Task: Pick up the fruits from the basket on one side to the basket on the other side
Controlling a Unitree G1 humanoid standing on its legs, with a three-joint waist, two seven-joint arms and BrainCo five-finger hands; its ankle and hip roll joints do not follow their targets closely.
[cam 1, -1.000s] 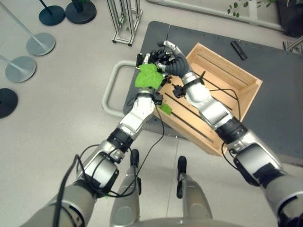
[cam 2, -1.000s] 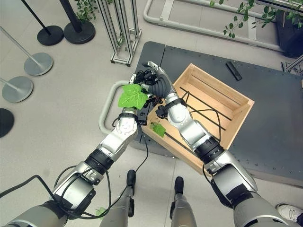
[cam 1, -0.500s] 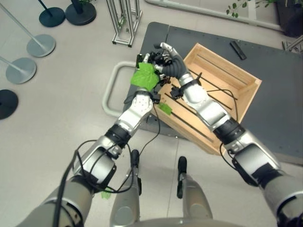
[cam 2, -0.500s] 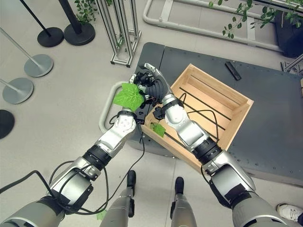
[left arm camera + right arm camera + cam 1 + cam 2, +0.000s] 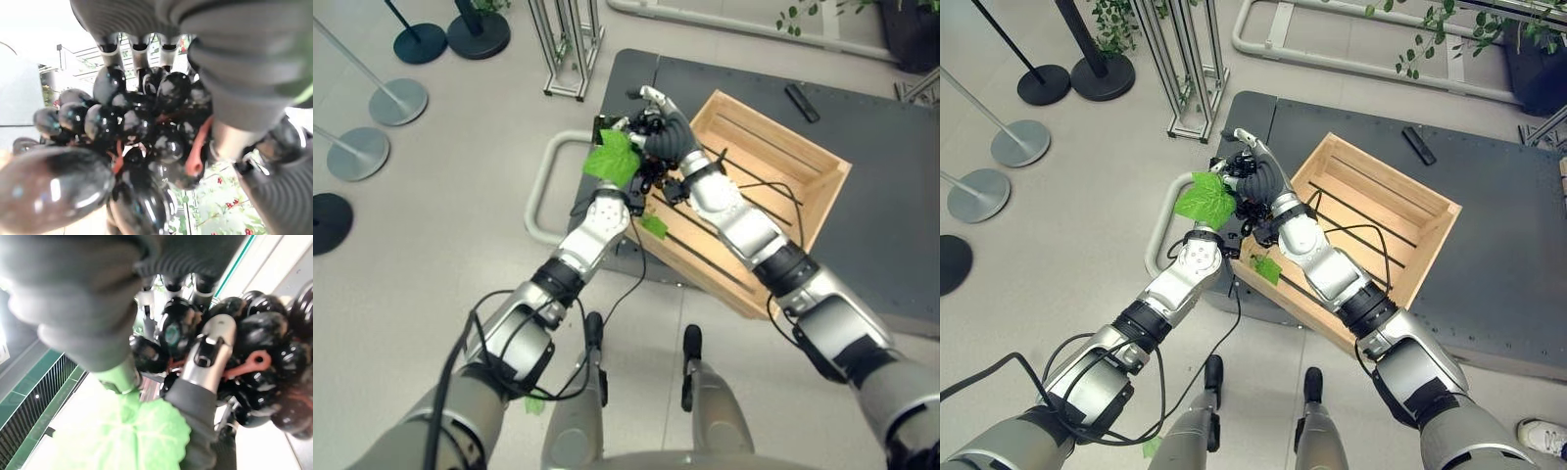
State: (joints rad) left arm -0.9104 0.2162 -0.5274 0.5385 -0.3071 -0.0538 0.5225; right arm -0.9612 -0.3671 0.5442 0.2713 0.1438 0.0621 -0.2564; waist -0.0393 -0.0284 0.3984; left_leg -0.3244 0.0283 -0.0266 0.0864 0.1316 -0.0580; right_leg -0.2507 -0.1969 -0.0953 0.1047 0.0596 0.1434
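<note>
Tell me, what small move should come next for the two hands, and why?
Probably the right hand should let go. Both hands are curled on the bunch of black grapes with its green leaf, beside the wooden crate's near corner; the left hand can then carry it over the crate.

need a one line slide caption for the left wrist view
Left hand and right hand both curled round a bunch of black grapes with a reddish stem.
</note>
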